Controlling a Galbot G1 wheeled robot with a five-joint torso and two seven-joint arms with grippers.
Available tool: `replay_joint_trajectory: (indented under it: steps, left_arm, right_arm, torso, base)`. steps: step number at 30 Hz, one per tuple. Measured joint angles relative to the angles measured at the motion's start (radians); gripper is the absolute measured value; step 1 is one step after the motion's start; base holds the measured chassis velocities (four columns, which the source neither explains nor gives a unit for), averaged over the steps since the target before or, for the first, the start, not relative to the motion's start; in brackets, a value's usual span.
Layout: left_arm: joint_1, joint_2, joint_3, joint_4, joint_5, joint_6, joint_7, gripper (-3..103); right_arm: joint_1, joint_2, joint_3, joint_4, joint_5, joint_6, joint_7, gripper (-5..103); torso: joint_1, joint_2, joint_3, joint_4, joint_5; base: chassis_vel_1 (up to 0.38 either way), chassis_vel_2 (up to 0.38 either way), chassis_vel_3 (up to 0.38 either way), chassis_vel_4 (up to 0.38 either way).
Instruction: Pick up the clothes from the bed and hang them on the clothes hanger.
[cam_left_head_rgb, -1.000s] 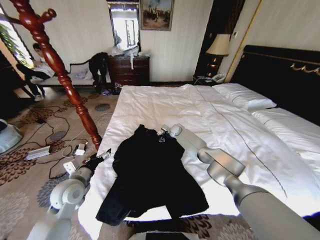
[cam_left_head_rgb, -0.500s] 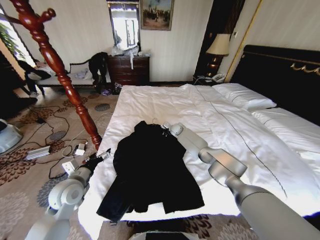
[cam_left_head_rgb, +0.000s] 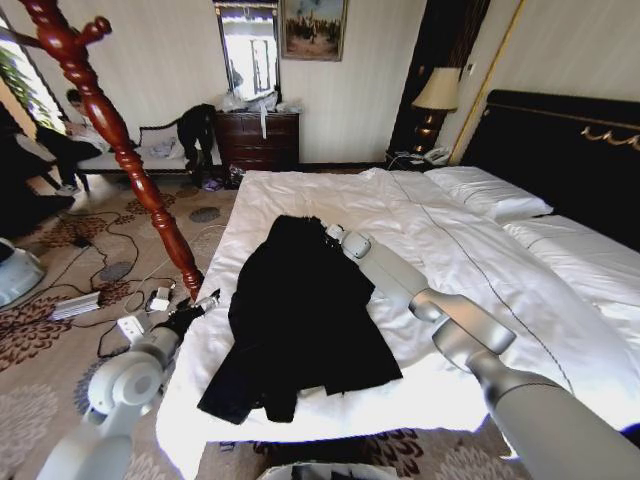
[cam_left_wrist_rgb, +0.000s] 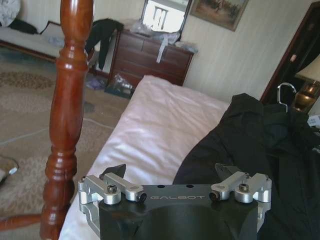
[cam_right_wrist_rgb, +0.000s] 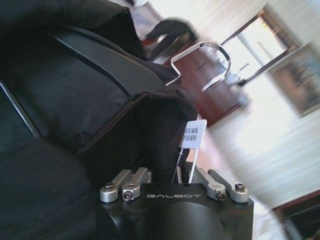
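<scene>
Black fabric fills the space in front of the right gripper (cam_right_wrist_rgb: 172, 172): in the right wrist view its fingers are drawn close together on the collar part of the clothes (cam_right_wrist_rgb: 75, 100), pinching a fold of it just beside a small white label (cam_right_wrist_rgb: 193, 134). A silver wire hook (cam_right_wrist_rgb: 202, 62) stands out of the collar a little farther on. In the head view this right gripper (cam_left_head_rgb: 333, 232) is at the top end of the clothes (cam_left_head_rgb: 300, 320), with the long grey arm reaching across the bed (cam_left_head_rgb: 470, 270).

The clothes lie on the white duvet, on the side of the bed nearest the clothes hanger (cam_left_head_rgb: 110, 130), and the lower edge stops a little short of the foot of the bed.

The left gripper (cam_left_head_rgb: 205, 300) is low beside the bed edge, near the base of the clothes hanger. In the left wrist view the left gripper (cam_left_wrist_rgb: 172, 172) has its fingers spread wide apart and they hold nothing; the red-brown pole (cam_left_wrist_rgb: 67, 110) is to one side of it and the black clothes (cam_left_wrist_rgb: 260, 150) to the other.
</scene>
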Motion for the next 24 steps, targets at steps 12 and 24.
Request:
replay_joint_trajectory:
  steps: [12, 24]
  left_arm:
    - [-0.174, 0.325, -0.057, -0.048, -0.193, -0.007, -0.048, 100]
    - [-0.366, 0.577, -0.156, -0.024, -0.471, 0.013, -0.099, 100]
  right_arm:
    - [0.047, -0.071, 0.066, 0.231, -0.040, 0.066, 0.109, 27]
    - [0.239, -0.057, 0.112, 0.356, 0.084, 0.073, 0.196, 27]
  torso:
    - [0.000, 0.000, 0.000, -0.0002, 0.0001]
    - [0.000, 0.000, 0.000, -0.0003, -0.0002]
  base:
    - [0.000, 0.000, 0.000, 0.000]
    - [0.000, 0.000, 0.000, 0.000]
